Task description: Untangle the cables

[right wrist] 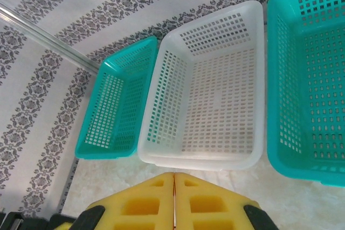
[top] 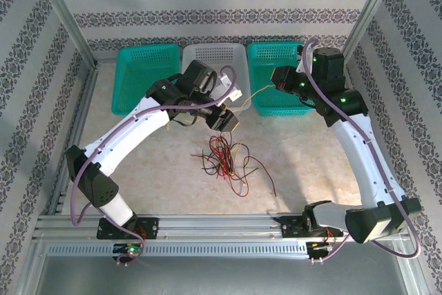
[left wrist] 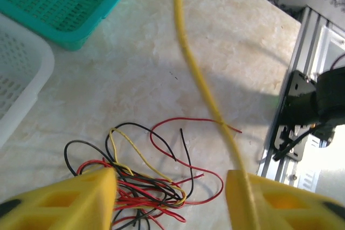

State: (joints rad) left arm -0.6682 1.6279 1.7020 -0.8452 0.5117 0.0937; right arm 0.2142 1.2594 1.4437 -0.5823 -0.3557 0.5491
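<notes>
A tangle of red, black and yellow cables [top: 224, 160] lies on the table's middle. In the left wrist view the tangle [left wrist: 145, 187] sits below and between my open left gripper [left wrist: 170, 197]. One yellow cable [left wrist: 199, 79] is stretched in the air, casting a shadow, and rests against the inside of the right-hand finger [left wrist: 269, 203]. From above, my left gripper [top: 226, 121] hangs just behind the tangle, and the yellow cable [top: 259, 92] leads to my right gripper [top: 275, 86]. The right gripper [right wrist: 173, 175] is shut, with a thin line showing in the seam between its pads.
Three baskets stand along the back: teal [top: 141, 77], white [top: 210, 56] and teal [top: 276, 56]. They are seen bare in the right wrist view, with the white one [right wrist: 199, 160] in the middle. The frame rail and right arm base [left wrist: 318, 106] bound the near side.
</notes>
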